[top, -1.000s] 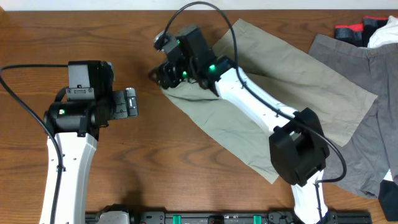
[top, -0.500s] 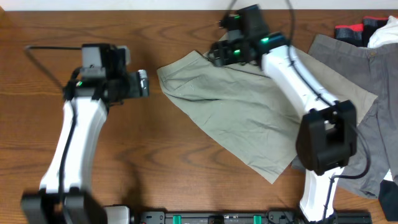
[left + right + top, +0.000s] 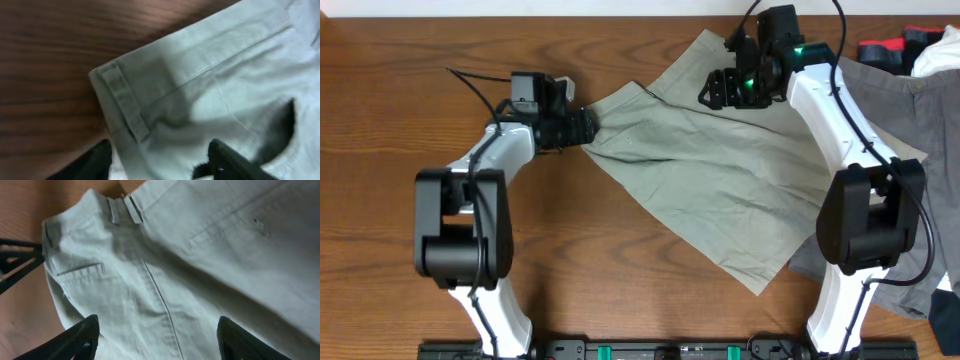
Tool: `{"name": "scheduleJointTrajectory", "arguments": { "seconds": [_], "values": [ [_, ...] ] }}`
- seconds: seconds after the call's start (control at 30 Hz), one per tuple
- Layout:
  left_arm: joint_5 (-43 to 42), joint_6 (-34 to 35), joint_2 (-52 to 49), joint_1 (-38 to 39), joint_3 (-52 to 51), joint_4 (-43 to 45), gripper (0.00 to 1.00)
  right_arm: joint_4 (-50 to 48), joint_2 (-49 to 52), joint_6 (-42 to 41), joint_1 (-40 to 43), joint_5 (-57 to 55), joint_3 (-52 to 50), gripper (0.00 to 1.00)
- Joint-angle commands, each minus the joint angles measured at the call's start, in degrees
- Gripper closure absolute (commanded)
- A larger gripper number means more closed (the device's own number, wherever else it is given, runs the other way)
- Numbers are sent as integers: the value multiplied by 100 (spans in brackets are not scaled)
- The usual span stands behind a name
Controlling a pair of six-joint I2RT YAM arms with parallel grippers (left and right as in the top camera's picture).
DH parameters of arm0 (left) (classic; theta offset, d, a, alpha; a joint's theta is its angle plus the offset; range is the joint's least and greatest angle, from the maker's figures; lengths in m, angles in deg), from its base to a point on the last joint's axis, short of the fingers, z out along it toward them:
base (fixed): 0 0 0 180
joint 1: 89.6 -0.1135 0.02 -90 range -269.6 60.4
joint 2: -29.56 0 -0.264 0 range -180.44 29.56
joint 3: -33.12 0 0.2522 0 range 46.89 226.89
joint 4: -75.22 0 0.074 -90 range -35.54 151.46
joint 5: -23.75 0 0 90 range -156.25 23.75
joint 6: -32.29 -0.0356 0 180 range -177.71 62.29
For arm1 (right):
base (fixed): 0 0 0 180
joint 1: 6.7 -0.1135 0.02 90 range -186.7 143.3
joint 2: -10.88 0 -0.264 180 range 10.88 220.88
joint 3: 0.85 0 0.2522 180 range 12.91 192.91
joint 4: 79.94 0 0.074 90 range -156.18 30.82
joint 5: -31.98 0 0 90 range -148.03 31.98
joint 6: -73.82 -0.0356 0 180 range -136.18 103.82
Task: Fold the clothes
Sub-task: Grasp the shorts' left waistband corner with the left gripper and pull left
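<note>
The light khaki shorts (image 3: 720,190) lie spread flat and slanted in the middle of the wooden table. My left gripper (image 3: 588,127) is at their left waistband corner. In the left wrist view its fingers (image 3: 160,167) are open, with the khaki cloth (image 3: 225,65) and a belt loop between them. My right gripper (image 3: 716,92) is over the shorts' upper edge. In the right wrist view its fingers (image 3: 155,345) are open wide well above the khaki cloth (image 3: 200,255). The grey shorts (image 3: 910,230) lie at the right, partly under the khaki pair.
Red, black and white items (image 3: 920,45) are bunched at the far right corner. Bare wooden table (image 3: 570,260) lies left of and in front of the shorts. The left gripper's fingers (image 3: 15,262) show at the left edge of the right wrist view.
My left arm has swung right until its gripper reached the khaki shorts' left corner. My right gripper has moved right along the shorts' upper edge. The shorts have stayed flat.
</note>
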Motion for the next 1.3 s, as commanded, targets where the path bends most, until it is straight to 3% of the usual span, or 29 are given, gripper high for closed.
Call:
{"name": "scheduleJointTrajectory", "arguments": {
  "seconds": [0.0,0.2,0.3,0.5,0.63,0.8,0.97,1.1,1.23,1.27],
  "values": [
    [11,160,-199,2,-22,39,51,59,-197,326,55,142,72,27],
    [229,162,-293,-7,-22,-81,94,81,-197,354,59,-2,72,27],
    [527,229,-201,-74,-22,-520,94,87,-197,356,68,-55,72,27],
    [2070,566,157,-468,-22,-2162,94,105,-197,356,136,-378,72,26],
    [2448,787,341,-841,-22,-3032,94,68,-195,356,129,-595,72,25],
    [3012,1661,494,-1362,-22,-3987,94,37,-195,404,72,-608,72,24],
    [3576,1867,634,-1950,-22,-4315,94,-9,-184,496,52,-608,61,22],
    [3598,1867,765,-2487,-22,-4385,94,-203,-166,529,-15,-608,-20,27],
    [3254,1587,1062,-2874,-22,-4317,93,-396,-166,527,-107,-608,-210,27],
    [3001,1322,1169,-2918,-22,-4269,88,-461,-166,527,-142,-608,-278,27]
  ]
}}
